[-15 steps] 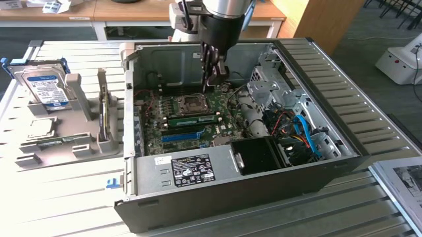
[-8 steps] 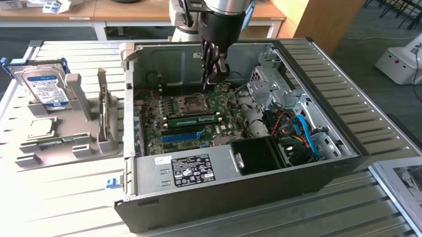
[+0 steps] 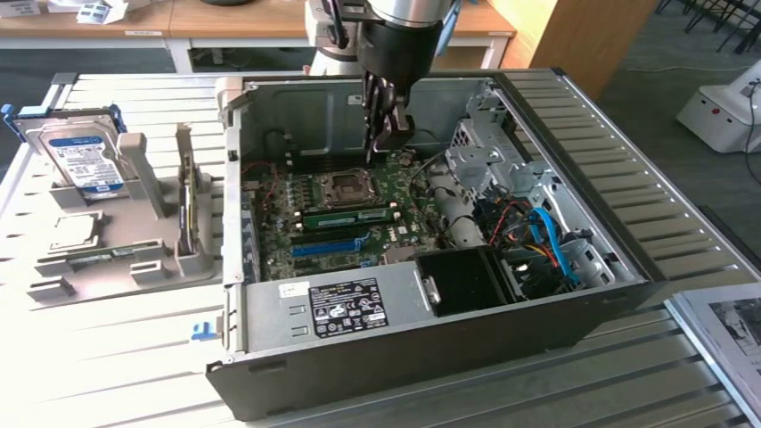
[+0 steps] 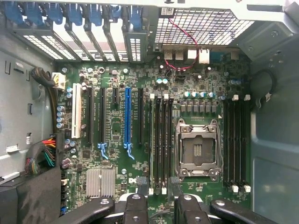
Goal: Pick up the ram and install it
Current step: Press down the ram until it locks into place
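Note:
The ram (image 3: 345,215) is a narrow green stick with dark chips. It stands on edge in a slot of the motherboard (image 3: 312,250), between the CPU socket (image 3: 348,185) and the long blue slot (image 3: 323,244). In the wrist view its thin top edge (image 4: 152,140) runs along the slot farthest from the socket (image 4: 197,149). My gripper (image 3: 384,135) hangs above the board, just behind the socket and clear of the ram. It is open, and nothing lies between its black fingers (image 4: 135,211).
The open PC case (image 3: 594,178) walls in the board, with the drive cage and blue cables at the exterior view's right and the power supply (image 3: 345,303) in front. Left of the case, a grey holder (image 3: 119,259) carries a hard drive (image 3: 77,160) and a thin upright board (image 3: 187,209).

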{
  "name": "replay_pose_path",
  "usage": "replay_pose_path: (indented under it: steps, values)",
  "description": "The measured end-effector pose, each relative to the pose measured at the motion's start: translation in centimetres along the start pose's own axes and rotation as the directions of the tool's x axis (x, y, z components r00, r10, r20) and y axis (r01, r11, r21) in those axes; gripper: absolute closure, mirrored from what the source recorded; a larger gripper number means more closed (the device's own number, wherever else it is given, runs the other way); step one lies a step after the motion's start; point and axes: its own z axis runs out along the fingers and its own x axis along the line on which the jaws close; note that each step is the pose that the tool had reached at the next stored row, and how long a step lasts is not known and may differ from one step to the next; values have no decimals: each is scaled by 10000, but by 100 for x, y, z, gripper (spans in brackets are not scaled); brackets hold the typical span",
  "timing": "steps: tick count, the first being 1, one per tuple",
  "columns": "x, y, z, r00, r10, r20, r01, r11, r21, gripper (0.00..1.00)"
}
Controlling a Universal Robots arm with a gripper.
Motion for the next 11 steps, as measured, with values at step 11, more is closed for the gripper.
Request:
replay_pose_path:
  steps: [11]
  values:
    - [0, 0, 0, 10000, 0, 0, 0, 10000, 0, 90]
